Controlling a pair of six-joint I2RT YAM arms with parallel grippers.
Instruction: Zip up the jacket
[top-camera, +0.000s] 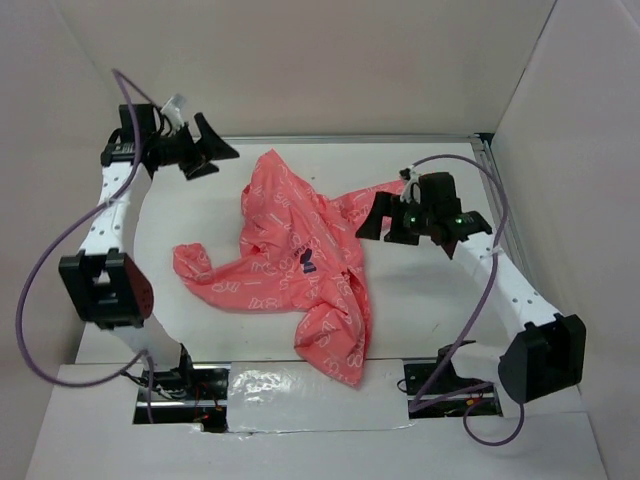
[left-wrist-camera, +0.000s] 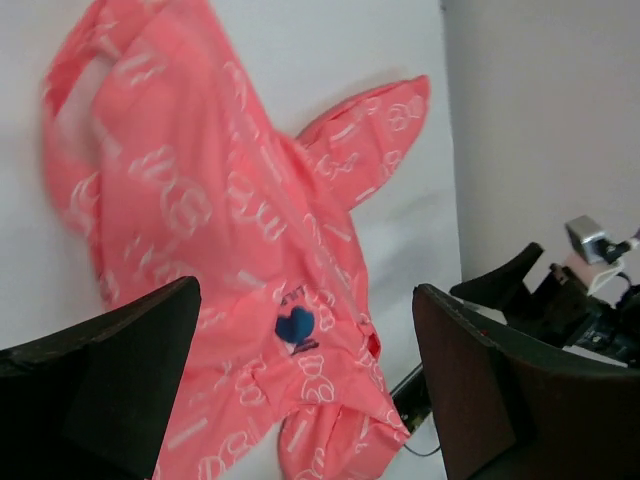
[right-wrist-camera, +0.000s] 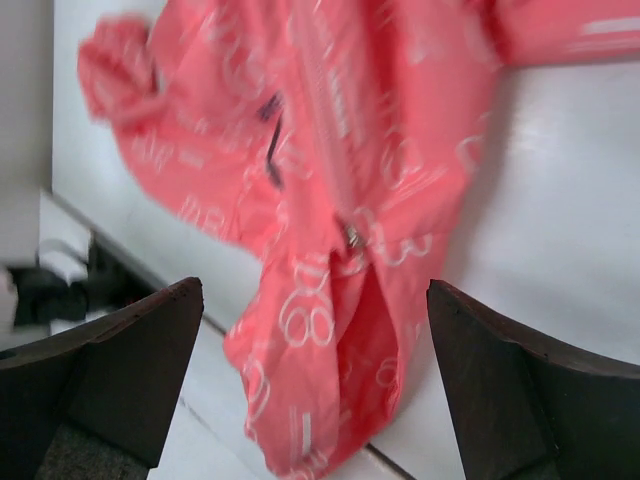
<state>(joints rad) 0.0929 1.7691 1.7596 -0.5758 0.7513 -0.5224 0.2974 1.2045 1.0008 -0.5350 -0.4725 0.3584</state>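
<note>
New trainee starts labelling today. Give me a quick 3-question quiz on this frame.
1. True or false: the left gripper and the right gripper are both open and hold nothing.
2. Where is the jacket? A: crumpled on the table between the arms. B: hanging from a gripper. C: folded in a neat square.
3. What colour is the small mark on the jacket?

Key: 1 true; 2 A; 3 dark blue.
</note>
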